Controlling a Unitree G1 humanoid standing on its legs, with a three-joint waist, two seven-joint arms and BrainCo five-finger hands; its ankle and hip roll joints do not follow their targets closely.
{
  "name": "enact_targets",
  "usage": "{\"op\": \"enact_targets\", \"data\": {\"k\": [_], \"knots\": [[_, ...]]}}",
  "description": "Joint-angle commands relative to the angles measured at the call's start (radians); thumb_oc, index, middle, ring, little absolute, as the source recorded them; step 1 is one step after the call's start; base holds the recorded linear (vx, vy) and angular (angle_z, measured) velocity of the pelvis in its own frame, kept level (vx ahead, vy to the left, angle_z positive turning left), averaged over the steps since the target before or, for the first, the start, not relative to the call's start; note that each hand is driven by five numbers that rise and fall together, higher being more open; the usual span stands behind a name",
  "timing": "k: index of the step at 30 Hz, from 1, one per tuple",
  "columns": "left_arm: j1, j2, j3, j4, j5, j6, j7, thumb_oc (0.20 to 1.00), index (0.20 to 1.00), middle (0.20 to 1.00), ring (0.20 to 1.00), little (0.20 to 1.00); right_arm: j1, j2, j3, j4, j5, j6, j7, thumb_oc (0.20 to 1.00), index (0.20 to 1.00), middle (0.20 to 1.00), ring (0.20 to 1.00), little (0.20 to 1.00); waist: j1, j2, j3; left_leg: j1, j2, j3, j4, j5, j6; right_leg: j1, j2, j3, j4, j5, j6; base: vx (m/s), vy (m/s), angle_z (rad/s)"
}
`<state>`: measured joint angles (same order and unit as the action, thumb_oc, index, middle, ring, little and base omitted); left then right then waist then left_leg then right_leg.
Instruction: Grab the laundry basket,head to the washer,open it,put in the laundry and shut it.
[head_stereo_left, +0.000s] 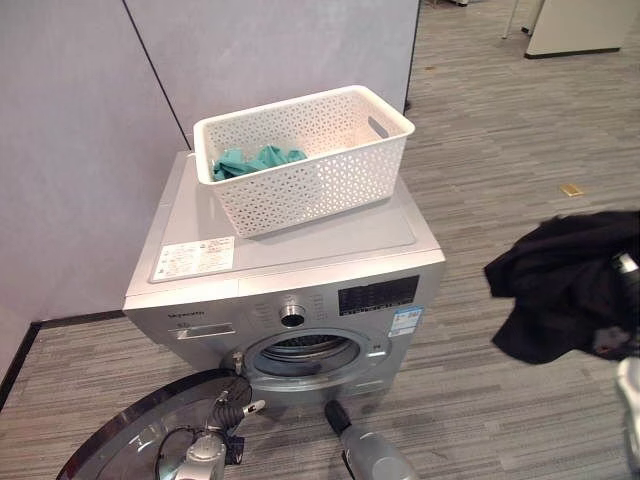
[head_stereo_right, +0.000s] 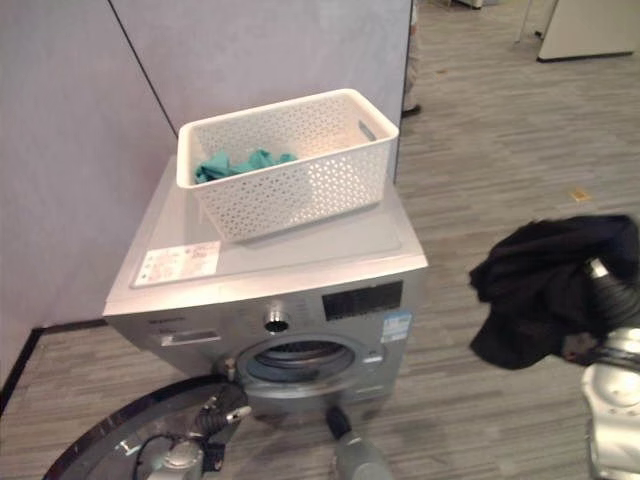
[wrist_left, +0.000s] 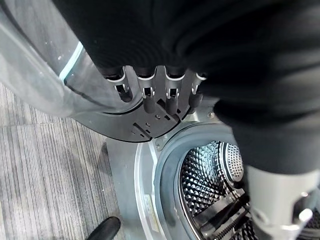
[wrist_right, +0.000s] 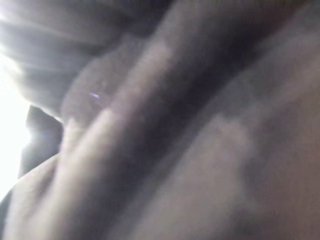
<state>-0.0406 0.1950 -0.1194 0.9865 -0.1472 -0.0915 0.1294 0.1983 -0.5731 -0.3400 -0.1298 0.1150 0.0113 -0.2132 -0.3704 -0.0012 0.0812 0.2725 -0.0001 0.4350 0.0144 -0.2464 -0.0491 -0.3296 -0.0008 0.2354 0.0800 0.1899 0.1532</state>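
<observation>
A white lattice laundry basket stands on top of the silver washer, with teal cloth in its left end. The round washer door is swung open to the lower left, and the steel drum shows behind the opening. My left hand is at the door, its fingers spread at the door's dark rim. To the right of the washer, at about the height of its control panel, a black garment hangs bunched over my right hand.
A grey partition wall runs behind and to the left of the washer. Wood-look floor spreads to the right, with a small yellow scrap on it. A person's shoe shows past the partition's edge.
</observation>
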Motion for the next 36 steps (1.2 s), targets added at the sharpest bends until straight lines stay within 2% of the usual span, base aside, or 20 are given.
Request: {"op": "enact_targets", "data": {"k": [1, 2, 3, 4, 6, 7, 8, 9, 15, 16, 21, 25, 28, 32, 36], "knots": [[-0.019, 0.101, 0.023, 0.039, 0.029, -0.028, 0.011, 1.000, 1.000, 1.000, 1.000, 1.000, -0.002, -0.009, 0.035, -0.121, 0.117, -0.087, 0.128, 0.200, 0.200, 0.200, 0.200, 0.200, 0.026, -0.057, 0.028, -0.011, 0.067, -0.110, 0.136, -0.086, 0.039, -0.011, -0.119, 0.014, -0.030, 0.031, 0.109, -0.08, -0.027, -0.01], [-0.025, 0.107, 0.020, 0.041, 0.036, -0.027, 0.015, 1.000, 1.000, 1.000, 1.000, 1.000, 0.034, 0.001, 0.062, -0.140, 0.157, -0.087, 0.160, 0.200, 0.200, 0.200, 0.200, 0.200, 0.027, -0.063, 0.037, -0.016, 0.066, -0.112, 0.143, -0.087, 0.038, -0.010, -0.123, 0.014, -0.032, 0.033, 0.109, -0.10, -0.037, 0.09], [-0.037, 0.116, 0.014, 0.035, 0.042, -0.027, 0.014, 1.000, 1.000, 1.000, 1.000, 1.000, 0.083, 0.008, 0.140, -0.138, 0.193, -0.075, 0.219, 0.200, 0.200, 0.200, 0.200, 0.200, 0.037, -0.074, 0.053, -0.027, 0.065, -0.119, 0.155, -0.087, 0.033, -0.010, -0.134, 0.008, -0.037, 0.040, 0.109, -0.06, -0.023, 0.14], [-0.036, 0.116, 0.014, 0.035, 0.042, -0.027, 0.014, 1.000, 1.000, 1.000, 1.000, 1.000, 0.083, 0.008, 0.140, -0.137, 0.194, -0.075, 0.219, 0.200, 0.200, 0.200, 0.200, 0.200, 0.036, -0.075, 0.053, -0.028, 0.065, -0.119, 0.156, -0.087, 0.033, -0.009, -0.135, 0.007, -0.037, 0.040, 0.109, -0.06, -0.025, 0.07], [-0.044, 0.125, -0.003, 0.025, 0.049, -0.033, 0.010, 1.000, 1.000, 1.000, 1.000, 1.000, 0.142, 0.032, 0.273, -0.109, 0.272, -0.057, 0.295, 0.200, 0.200, 0.200, 0.200, 0.200, 0.064, -0.086, 0.084, -0.047, 0.063, -0.131, 0.174, -0.088, 0.029, -0.011, -0.156, -0.008, -0.046, 0.047, 0.109, -0.06, -0.024, 0.08], [-0.044, 0.125, -0.003, 0.025, 0.049, -0.033, 0.009, 1.000, 1.000, 1.000, 1.000, 1.000, 0.141, 0.032, 0.274, -0.107, 0.272, -0.058, 0.295, 0.200, 0.200, 0.200, 0.200, 0.200, 0.064, -0.087, 0.084, -0.047, 0.063, -0.132, 0.174, -0.088, 0.029, -0.011, -0.156, -0.008, -0.046, 0.047, 0.109, -0.05, -0.028, 0.22], [-0.047, 0.128, -0.009, 0.022, 0.052, -0.036, 0.010, 1.000, 1.000, 1.000, 1.000, 1.000, 0.160, 0.041, 0.305, -0.105, 0.310, -0.055, 0.319, 0.200, 0.200, 0.200, 0.200, 0.200, 0.070, -0.089, 0.093, -0.053, 0.063, -0.136, 0.177, -0.087, 0.027, -0.011, -0.163, -0.014, -0.049, 0.049, 0.109, -0.06, -0.029, 0.32], [-0.051, 0.126, -0.022, 0.017, 0.051, -0.039, 0.011, 1.000, 1.000, 1.000, 1.000, 1.000, 0.181, 0.065, 0.384, -0.055, 0.393, -0.045, 0.356, 0.200, 0.200, 0.200, 0.200, 0.200, 0.087, -0.094, 0.113, -0.071, 0.063, -0.145, 0.190, -0.086, 0.024, -0.014, -0.177, -0.023, -0.053, 0.052, 0.109, -0.07, -0.037, 0.31], [-0.075, 0.108, -0.068, -0.034, 0.033, -0.053, 0.043, 1.000, 1.000, 1.000, 1.000, 1.000, 0.120, 0.143, 0.530, 0.178, 0.507, -0.031, 0.349, 0.200, 0.200, 0.200, 0.200, 0.200, 0.124, -0.081, 0.185, -0.156, 0.052, -0.178, 0.253, -0.092, 0.017, -0.036, -0.224, -0.052, -0.071, 0.063, 0.104, -0.08, -0.017, 0.18], [-0.080, 0.096, -0.086, -0.065, 0.009, -0.062, 0.052, 1.000, 1.000, 1.000, 1.000, 1.000, 0.068, 0.180, 0.555, 0.267, 0.537, -0.042, 0.319, 0.200, 0.200, 0.200, 0.200, 0.200, 0.132, -0.068, 0.213, -0.199, 0.045, -0.190, 0.278, -0.093, 0.017, -0.055, -0.240, -0.060, -0.071, 0.065, 0.101, -0.11, -0.002, 0.35], [-0.081, 0.072, -0.122, -0.123, -0.043, -0.076, 0.077, 1.000, 1.000, 1.000, 1.000, 1.000, -0.053, 0.236, 0.568, 0.405, 0.579, -0.078, 0.242, 0.200, 0.200, 0.200, 0.200, 0.200, 0.146, -0.039, 0.264, -0.279, 0.029, -0.208, 0.317, -0.095, 0.023, -0.098, -0.264, -0.063, -0.068, 0.070, 0.095, -0.09, 0.015, 0.13], [-0.106, 0.037, -0.191, -0.168, -0.105, -0.093, 0.101, 1.000, 1.000, 1.000, 1.000, 1.000, -0.257, 0.313, 0.567, 0.577, 0.621, -0.138, 0.130, 0.200, 0.200, 0.200, 0.200, 0.200, 0.166, 0.012, 0.311, -0.381, 0.014, -0.238, 0.348, -0.085, 0.023, -0.161, -0.289, -0.073, -0.061, 0.073, 0.083, -0.07, 0.010, 0.16], [-0.116, 0.025, -0.217, -0.181, -0.120, -0.098, 0.108, 1.000, 1.000, 1.000, 1.000, 1.000, -0.335, 0.342, 0.571, 0.648, 0.643, -0.158, 0.098, 0.200, 0.200, 0.200, 0.200, 0.200, 0.176, 0.031, 0.325, -0.415, 0.010, -0.249, 0.349, -0.079, 0.023, -0.183, -0.298, -0.077, -0.061, 0.075, 0.079, -0.03, 0.005, 0.54], [-0.138, 0.003, -0.278, -0.221, -0.161, -0.111, 0.124, 1.000, 1.000, 1.000, 1.000, 1.000, -0.534, 0.422, 0.567, 0.808, 0.706, -0.193, 0.047, 0.200, 0.200, 0.200, 0.200, 0.200, 0.207, 0.080, 0.357, -0.482, -0.005, -0.278, 0.336, -0.050, 0.021, -0.242, -0.316, -0.084, -0.055, 0.078, 0.073, -0.05, 0.011, 0.01], [-0.148, -0.002, -0.320, -0.233, -0.179, -0.118, 0.125, 1.000, 1.000, 1.000, 1.000, 1.000, -0.670, 0.447, 0.518, 0.943, 0.771, -0.220, 0.033, 0.200, 0.200, 0.200, 0.200, 0.200, 0.230, 0.116, 0.371, -0.523, -0.011, -0.300, 0.333, -0.040, 0.019, -0.279, -0.324, -0.091, -0.043, 0.075, 0.071, -0.02, 0.012, 0.14]]}}
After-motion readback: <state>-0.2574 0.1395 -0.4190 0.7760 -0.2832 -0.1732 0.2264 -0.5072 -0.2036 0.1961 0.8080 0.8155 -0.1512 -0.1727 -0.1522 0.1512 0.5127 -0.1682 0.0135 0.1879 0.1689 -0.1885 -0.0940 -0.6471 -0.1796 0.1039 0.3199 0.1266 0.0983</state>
